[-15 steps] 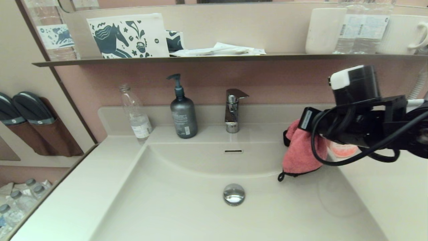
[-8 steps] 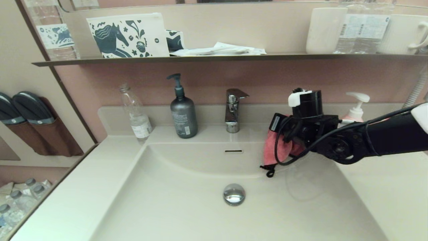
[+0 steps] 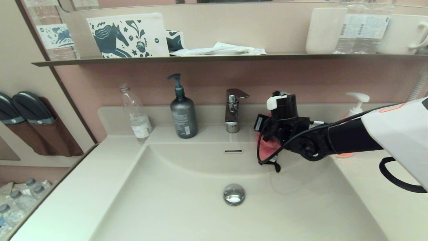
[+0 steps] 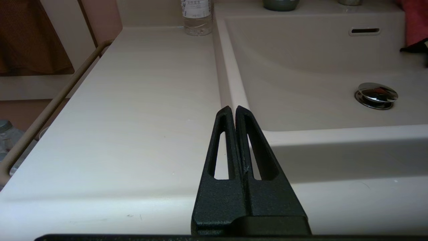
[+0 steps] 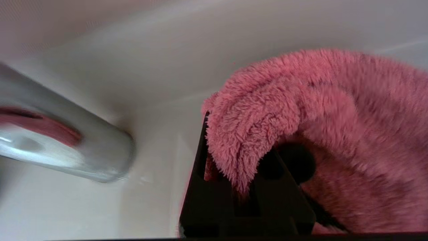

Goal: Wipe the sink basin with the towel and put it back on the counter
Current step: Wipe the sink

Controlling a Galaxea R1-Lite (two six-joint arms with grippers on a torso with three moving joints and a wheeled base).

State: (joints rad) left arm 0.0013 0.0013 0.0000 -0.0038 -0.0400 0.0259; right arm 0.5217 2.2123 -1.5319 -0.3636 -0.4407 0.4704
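- The left gripper (image 4: pixel 236 110) is parked at the near left, over the worktop (image 4: pixel 133 100) beside the sink basin (image 4: pixel 301 83), its fingers pressed together on nothing.
- The right gripper (image 3: pixel 267 142) holds the towel (image 3: pixel 265 149), fingers clenched on a fold, the rest hanging below them.
- The towel hangs over the basin's far right slope, just right of the tap (image 3: pixel 233 110); the wipe calls for going down and left toward the drain plug (image 3: pixel 234 194).

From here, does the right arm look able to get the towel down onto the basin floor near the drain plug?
Probably yes: the right pincer holds the towel above the sink basin, with nothing between it and the drain plug.
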